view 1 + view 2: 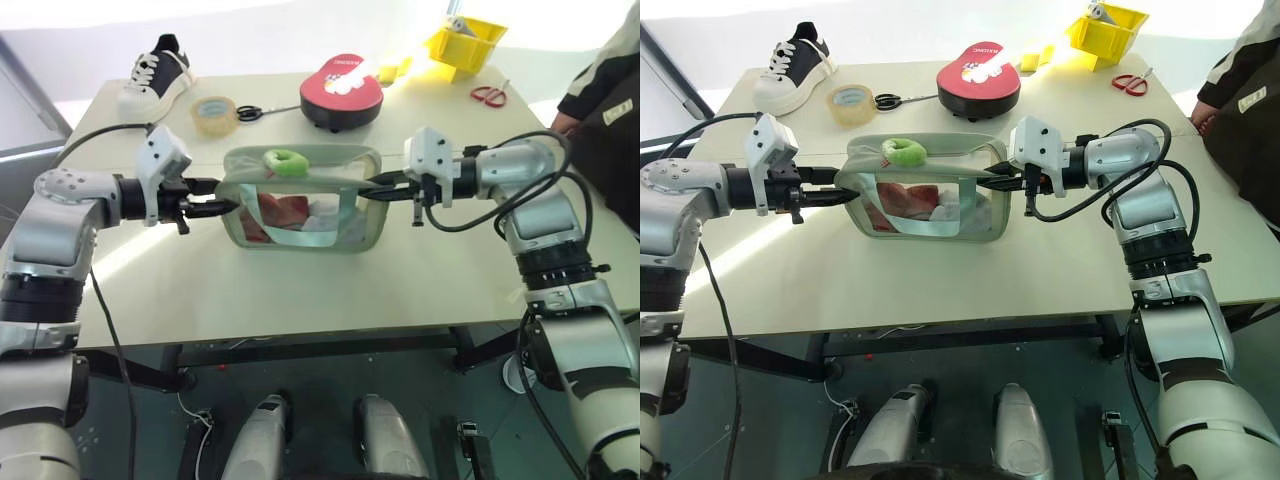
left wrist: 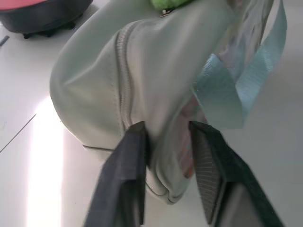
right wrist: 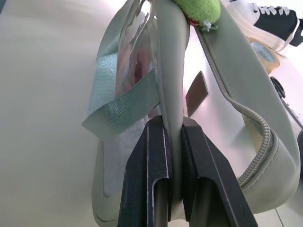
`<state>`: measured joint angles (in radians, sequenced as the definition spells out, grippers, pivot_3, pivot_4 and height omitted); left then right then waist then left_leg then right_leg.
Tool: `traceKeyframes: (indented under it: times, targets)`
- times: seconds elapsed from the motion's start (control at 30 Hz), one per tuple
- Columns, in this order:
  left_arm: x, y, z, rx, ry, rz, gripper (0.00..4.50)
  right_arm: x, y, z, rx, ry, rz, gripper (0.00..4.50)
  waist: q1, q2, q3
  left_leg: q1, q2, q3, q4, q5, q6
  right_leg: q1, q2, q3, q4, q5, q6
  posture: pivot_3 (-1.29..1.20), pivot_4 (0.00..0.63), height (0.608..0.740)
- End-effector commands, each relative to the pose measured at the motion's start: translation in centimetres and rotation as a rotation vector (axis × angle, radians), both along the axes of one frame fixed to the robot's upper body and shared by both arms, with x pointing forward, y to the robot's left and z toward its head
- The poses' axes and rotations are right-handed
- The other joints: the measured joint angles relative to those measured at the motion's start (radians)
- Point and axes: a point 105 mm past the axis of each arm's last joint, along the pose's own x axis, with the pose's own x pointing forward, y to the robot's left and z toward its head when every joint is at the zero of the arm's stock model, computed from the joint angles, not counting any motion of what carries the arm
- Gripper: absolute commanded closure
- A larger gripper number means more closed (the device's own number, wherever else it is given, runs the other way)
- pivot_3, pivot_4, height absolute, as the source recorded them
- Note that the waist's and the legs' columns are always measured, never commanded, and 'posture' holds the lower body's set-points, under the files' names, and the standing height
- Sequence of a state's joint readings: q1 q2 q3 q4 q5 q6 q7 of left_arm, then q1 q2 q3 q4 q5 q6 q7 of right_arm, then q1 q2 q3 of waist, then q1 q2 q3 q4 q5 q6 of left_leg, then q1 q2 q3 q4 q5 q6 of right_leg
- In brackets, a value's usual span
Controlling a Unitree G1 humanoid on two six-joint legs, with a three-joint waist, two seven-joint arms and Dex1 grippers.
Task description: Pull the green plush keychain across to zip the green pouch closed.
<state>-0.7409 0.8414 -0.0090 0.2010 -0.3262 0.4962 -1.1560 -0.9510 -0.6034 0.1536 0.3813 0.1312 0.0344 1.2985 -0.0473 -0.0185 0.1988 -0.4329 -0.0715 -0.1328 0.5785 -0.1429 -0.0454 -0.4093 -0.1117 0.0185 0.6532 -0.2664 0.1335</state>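
Both of my end effectors are at the green pouch (image 1: 303,200), one at each end. My right end effector (image 1: 372,182) is clenched on the pouch's right end edge; in the right wrist view its two black fingers (image 3: 150,179) pinch the fabric between them. My left end effector (image 1: 222,207) is at the left end, and its fingers (image 2: 129,161) stand on both sides of a fold of the pouch, touching it. The green plush keychain (image 1: 286,161) sits on top of the pouch, nearer to the left end. The pouch stands on the counter (image 1: 300,290), with red and white things behind its clear window. Behind it lie a tape roll (image 1: 214,114), black scissors (image 1: 254,112), a red domed case (image 1: 341,88) and a sneaker (image 1: 157,72). Farther right are a yellow bin (image 1: 466,44) and red scissors (image 1: 489,95).
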Motion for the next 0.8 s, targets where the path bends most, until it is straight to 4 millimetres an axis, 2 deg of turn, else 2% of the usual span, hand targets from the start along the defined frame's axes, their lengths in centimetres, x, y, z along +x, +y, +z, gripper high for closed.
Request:
traceKeyframes:
  times: [0.03,0.17,0.27,0.4,0.47,0.5,0.63,0.8]
  targets:
    - [-0.5,-0.1,1.4,0.001,-0.048,-0.028,4.48,-0.2,0.6,1.7,0.021,-0.061,0.027,4.50,0.000,0.000,0.000,0.000,0.000,0.000,0.000,0.000,0.000,0.000,0.000,0.000,0.000,0.000,0.000,0.00,0.150,0.740]
    - [-0.7,0.0,1.6,0.009,-0.043,-0.033,4.48,-0.3,0.5,1.7,0.025,-0.052,0.023,4.50,0.001,0.000,0.000,0.000,0.000,0.000,0.000,0.000,0.000,0.000,0.000,0.000,0.000,0.000,0.000,0.00,0.150,0.740]
    - [-1.2,-0.1,2.3,0.003,-0.040,-0.047,4.50,-0.4,0.5,1.8,0.035,-0.028,0.020,3.40,0.001,0.000,0.000,0.000,0.000,0.000,0.000,0.000,0.000,0.000,0.000,0.000,0.000,0.000,0.000,0.00,0.150,0.740]
    - [-1.6,0.1,2.5,0.014,-0.041,-0.051,4.50,-0.4,0.8,3.8,0.086,-0.049,0.013,1.36,0.000,0.000,0.000,0.000,0.000,0.000,0.000,0.000,0.000,0.000,0.000,0.000,0.000,0.000,0.000,0.00,0.150,0.740]
    - [-1.6,0.4,2.4,0.019,-0.039,-0.042,4.50,-0.6,2.6,5.8,0.169,-0.065,0.040,0.27,-0.005,0.000,0.000,0.000,0.000,0.000,0.000,0.000,0.000,0.000,0.000,0.000,0.000,0.000,0.000,0.00,0.150,0.740]
    - [-1.7,0.6,2.2,0.025,-0.037,-0.038,4.50,-0.8,3.8,6.5,0.199,-0.069,0.065,0.06,-0.012,0.000,0.000,0.000,0.000,0.000,0.000,0.000,0.000,-0.001,0.000,0.000,0.000,0.000,0.000,0.00,0.150,0.740]
    - [-1.7,0.6,1.6,0.034,-0.036,-0.033,4.50,-1.3,7.5,6.7,0.222,-0.097,0.130,0.06,-0.021,0.000,0.000,0.000,0.001,-0.001,-0.001,0.000,0.000,-0.001,0.000,-0.001,0.002,0.000,0.000,0.00,0.150,0.740]
    - [-1.8,0.3,1.9,0.029,-0.042,-0.038,4.50,-0.7,9.5,5.6,0.187,-0.122,0.149,0.06,-0.014,0.000,0.000,0.000,0.000,-0.001,-0.001,0.000,0.000,0.000,0.000,-0.001,0.002,0.000,0.000,0.00,0.150,0.740]
